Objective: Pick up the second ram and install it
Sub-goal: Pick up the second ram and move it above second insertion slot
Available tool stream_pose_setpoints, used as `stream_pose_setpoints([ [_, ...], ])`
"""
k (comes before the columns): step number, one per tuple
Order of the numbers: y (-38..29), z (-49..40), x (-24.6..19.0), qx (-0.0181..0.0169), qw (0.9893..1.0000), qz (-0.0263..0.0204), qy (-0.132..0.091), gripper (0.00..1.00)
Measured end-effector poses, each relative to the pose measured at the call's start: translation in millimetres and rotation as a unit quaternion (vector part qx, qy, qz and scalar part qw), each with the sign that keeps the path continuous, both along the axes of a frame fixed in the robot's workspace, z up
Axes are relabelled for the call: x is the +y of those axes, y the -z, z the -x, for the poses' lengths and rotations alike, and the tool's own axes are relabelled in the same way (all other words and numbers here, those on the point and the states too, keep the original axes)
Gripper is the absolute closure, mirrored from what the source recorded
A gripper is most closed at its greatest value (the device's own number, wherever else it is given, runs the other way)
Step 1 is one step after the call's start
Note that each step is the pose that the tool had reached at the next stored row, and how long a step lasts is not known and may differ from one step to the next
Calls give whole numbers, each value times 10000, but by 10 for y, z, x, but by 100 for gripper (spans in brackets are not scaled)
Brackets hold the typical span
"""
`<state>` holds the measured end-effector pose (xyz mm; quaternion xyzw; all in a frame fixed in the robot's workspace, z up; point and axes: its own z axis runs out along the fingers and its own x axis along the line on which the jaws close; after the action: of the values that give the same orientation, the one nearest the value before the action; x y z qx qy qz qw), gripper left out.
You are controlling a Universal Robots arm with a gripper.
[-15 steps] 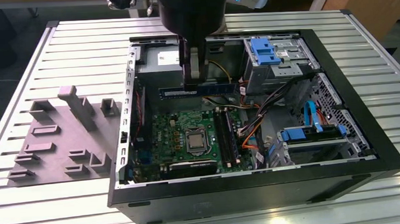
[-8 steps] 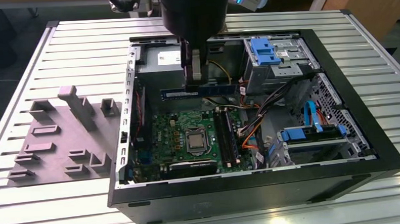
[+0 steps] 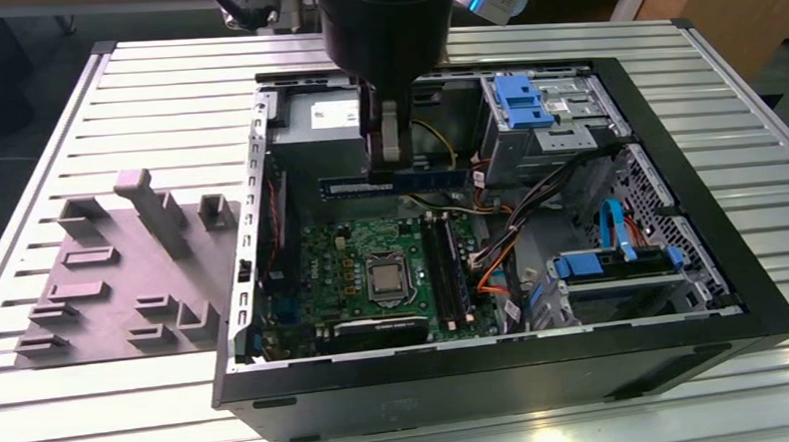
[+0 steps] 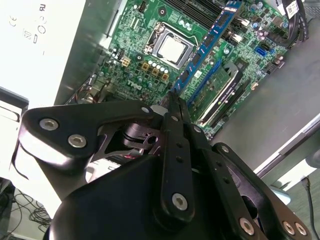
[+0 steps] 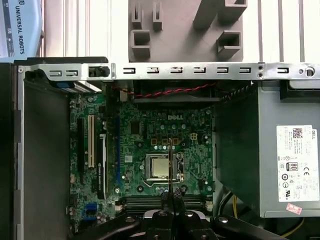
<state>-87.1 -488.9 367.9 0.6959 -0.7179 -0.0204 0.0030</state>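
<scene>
We see the tool (image 3: 385,169) closed on the second ram (image 3: 393,182), its two fingers pinching the strip at about mid-length. The strip looks blue, with pale labels along its face. It lies level, edge-up, and runs across the exterior view from left to right. It hangs inside the open computer case (image 3: 508,371), above the far end of the green motherboard (image 3: 329,259) and clear of the long black slots (image 3: 445,269). In the second wrist view the second ram (image 4: 207,45) reaches out from the fingertips over the board, and beside it a green module (image 4: 222,92) sits in one of the slots. The case rests on a ribbed metal worktop (image 3: 111,418), and at the exterior view's left lies a grey plastic fixture (image 3: 118,293) with uprights.
</scene>
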Motion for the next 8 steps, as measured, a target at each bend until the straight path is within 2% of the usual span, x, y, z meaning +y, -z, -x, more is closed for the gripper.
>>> stream_pose_setpoints([
  [8, 25, -21, 0, 0, 10000, -1, 0, 88],
])
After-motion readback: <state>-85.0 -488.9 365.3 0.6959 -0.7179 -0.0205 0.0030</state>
